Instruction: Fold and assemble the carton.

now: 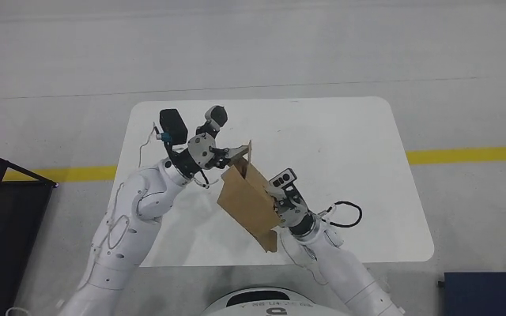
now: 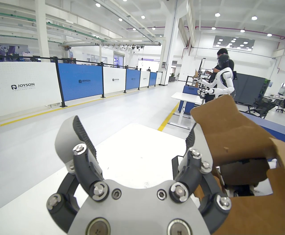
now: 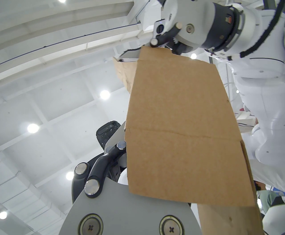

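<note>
One carton (image 1: 249,204), held aloft by right gripper (image 1: 278,207), touches left gripper (image 2: 134,128) above table (image 1: 356,158).

A white table (image 1: 356,142) stands on grey floor (image 1: 237,47) crossed by a yellow line (image 1: 455,156); blue-and-white partition panels (image 2: 80,82) stand under round ceiling lights (image 2: 217,14).

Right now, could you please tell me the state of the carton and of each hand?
carton: not yet assembled, flaps unfolded, held tilted above the table.
left hand: open, empty, a carton flap at its side.
right hand: shut on the carton's edge.
</note>
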